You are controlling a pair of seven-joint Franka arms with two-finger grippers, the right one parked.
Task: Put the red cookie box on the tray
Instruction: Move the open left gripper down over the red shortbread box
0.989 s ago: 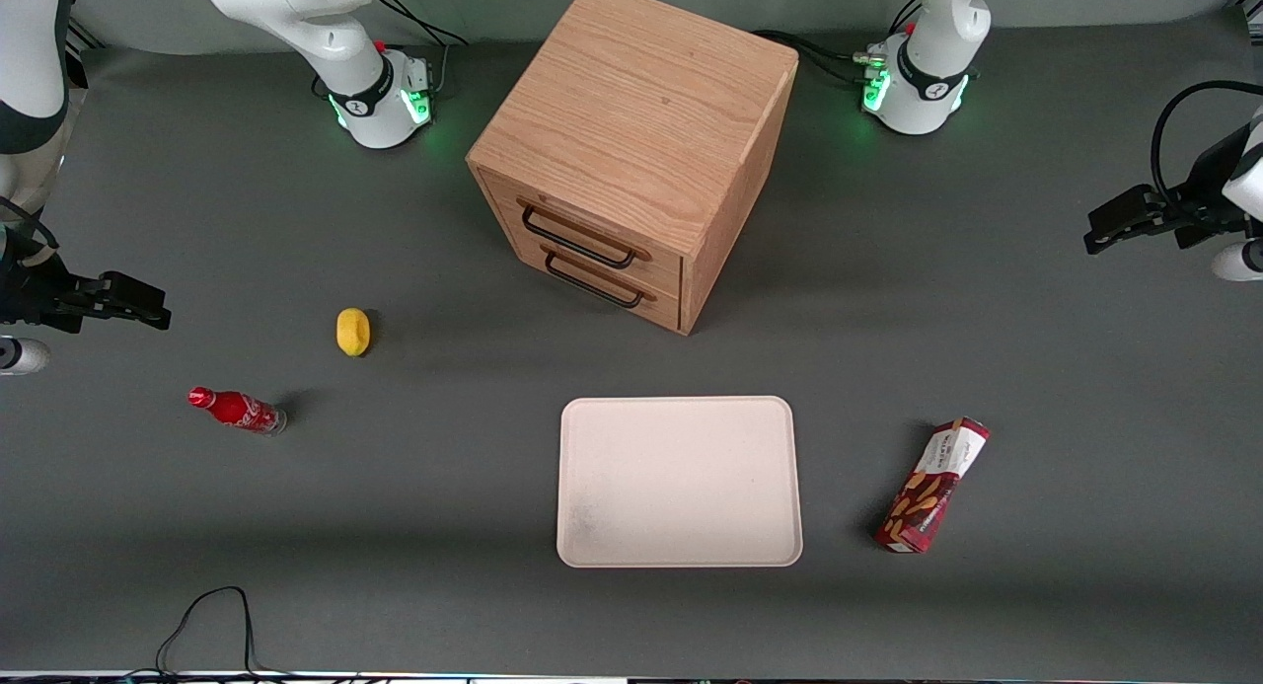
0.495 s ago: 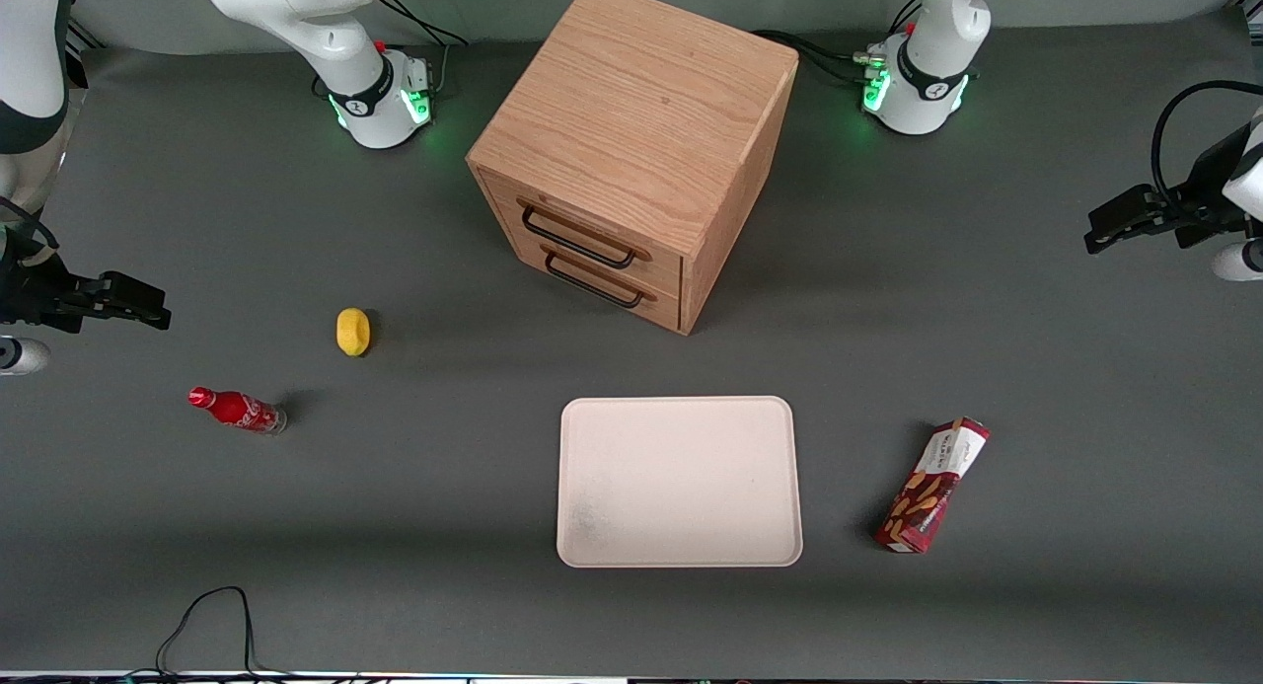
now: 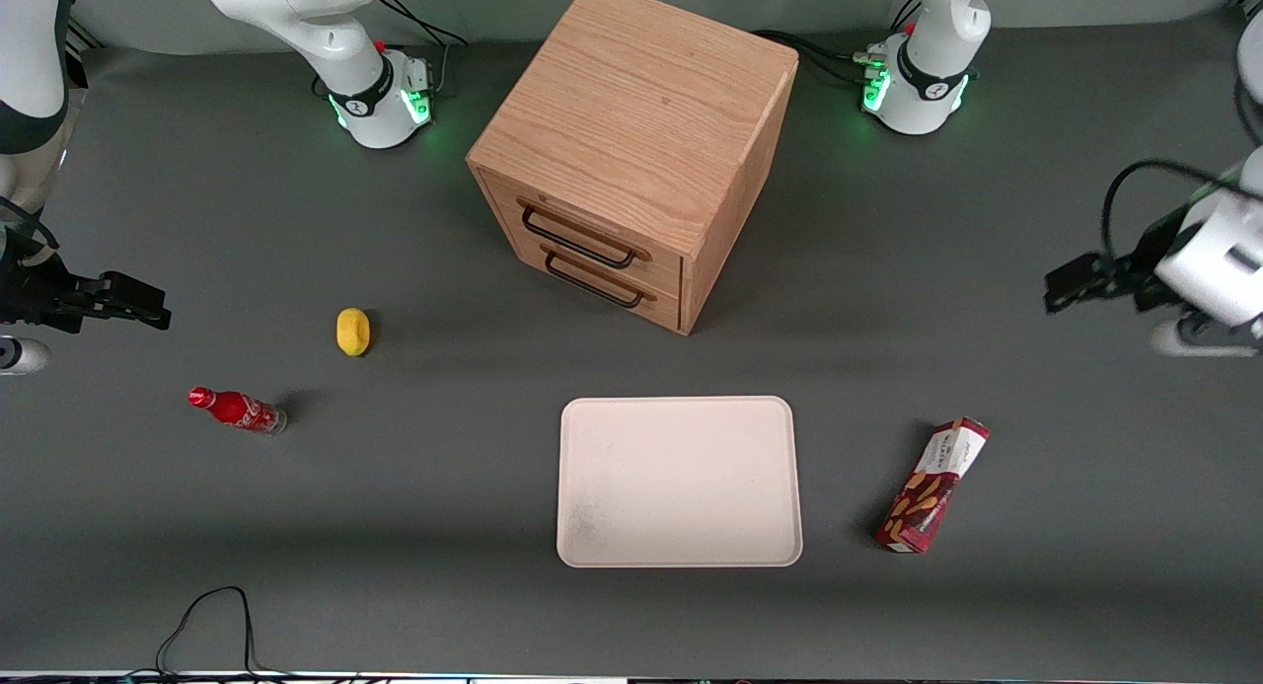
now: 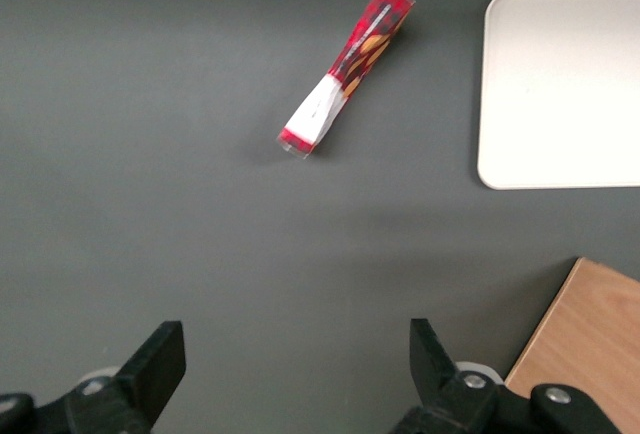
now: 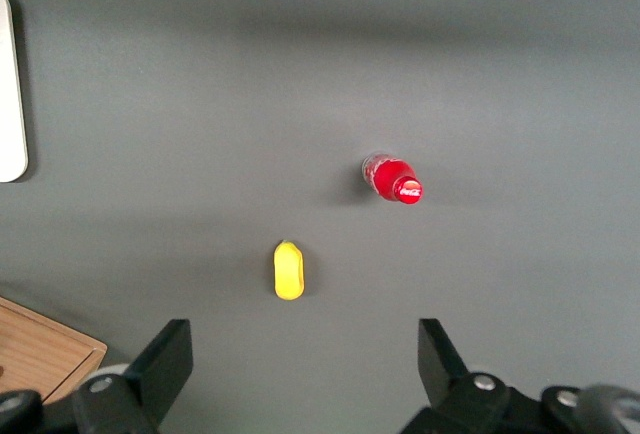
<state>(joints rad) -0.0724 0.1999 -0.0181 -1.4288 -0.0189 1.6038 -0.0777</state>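
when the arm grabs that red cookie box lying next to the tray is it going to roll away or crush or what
The red cookie box lies flat, with flat faces, so it probably won't roll. It looks like thin carton, so a hard squeeze could dent it. Being long and narrow, it may pivot if pushed near one end. The gripper is open, well above the table, farther from the front camera than the box.

**A robot lab bench, not a home**

A bare grey mat (image 3: 987, 615) covers the table, with white arm bases (image 3: 913, 87) bolted on, green lights glowing and cables trailing. The gripper (image 3: 1071, 284) hangs fingers apart at the working arm's end; the staged props, a wooden drawer cabinet (image 3: 631, 151), a tray (image 3: 681, 482), lie toward the parked arm's end from it.
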